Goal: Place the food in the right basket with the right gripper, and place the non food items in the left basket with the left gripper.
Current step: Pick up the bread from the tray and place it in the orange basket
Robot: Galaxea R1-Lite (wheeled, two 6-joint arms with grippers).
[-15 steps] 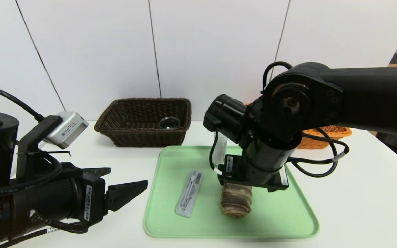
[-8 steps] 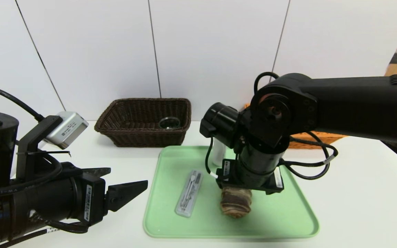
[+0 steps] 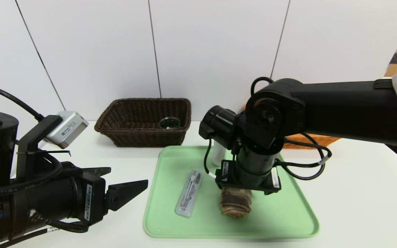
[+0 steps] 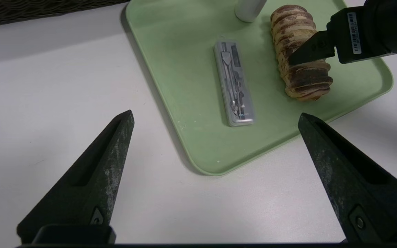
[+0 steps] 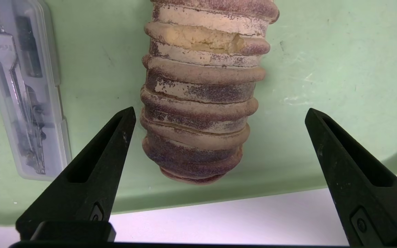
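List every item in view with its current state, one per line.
Bread roll: lying on the tray, ungripped.
Compass case: closed, flat on the tray.
Green tray: on the table.
Dark basket: holds a round item.
Right claw: open, astride the roll.
Left claw: open, parked left of the tray.
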